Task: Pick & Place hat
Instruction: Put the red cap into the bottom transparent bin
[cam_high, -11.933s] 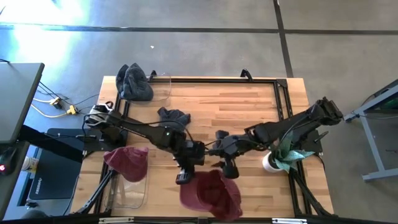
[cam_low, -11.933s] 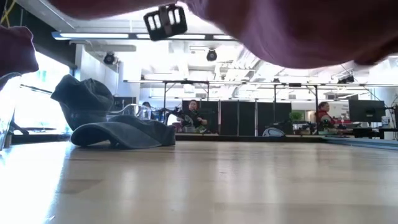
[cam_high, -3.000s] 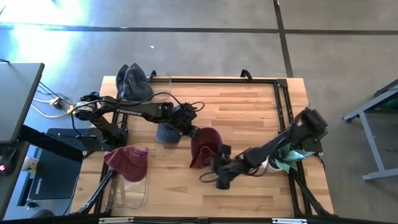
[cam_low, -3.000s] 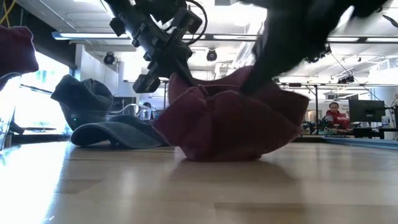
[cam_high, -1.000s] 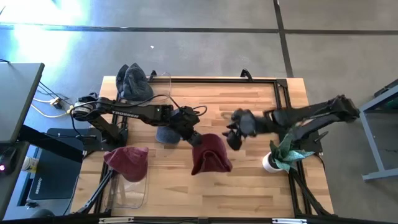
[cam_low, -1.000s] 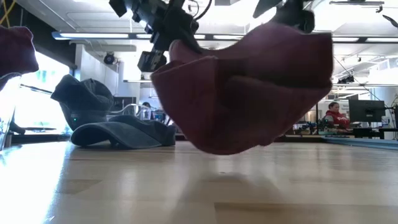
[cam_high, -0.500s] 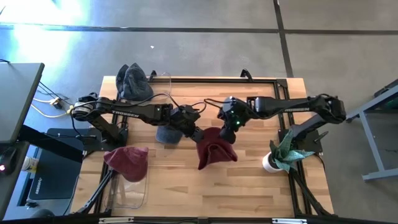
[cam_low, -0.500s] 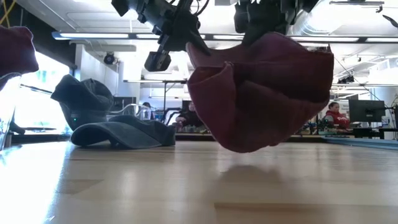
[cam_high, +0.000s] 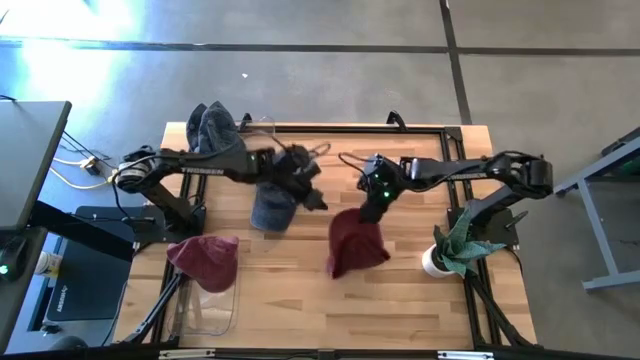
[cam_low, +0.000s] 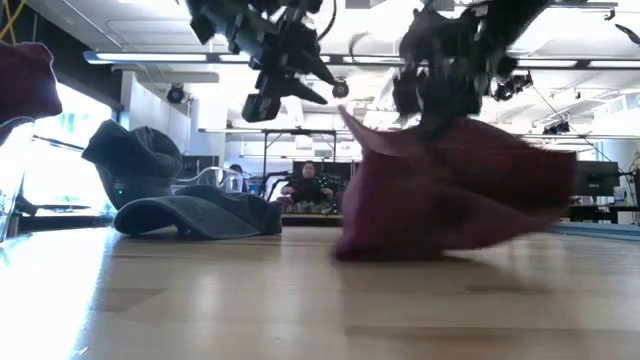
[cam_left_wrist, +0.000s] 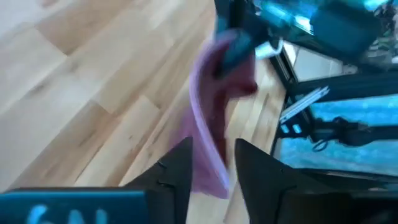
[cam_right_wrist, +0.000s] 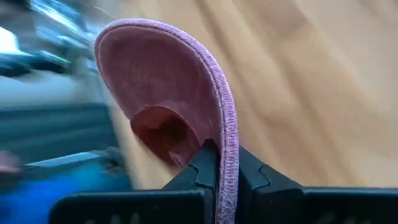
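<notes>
Right gripper clamps the soft maroon fabric hat by its brim; left gripper, at nine o'clock, fingers apart, empty.

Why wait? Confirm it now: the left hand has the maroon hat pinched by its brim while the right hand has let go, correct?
Wrong arm. The right hand pinches the maroon hat by its brim, as the right wrist view shows; the left hand has let go.

A light wooden butcher-block table stands on a grey concrete floor crossed by dark seams. Beyond its far edge, long ceiling light strips brighten an open room where a seated person faces monitors.
</notes>
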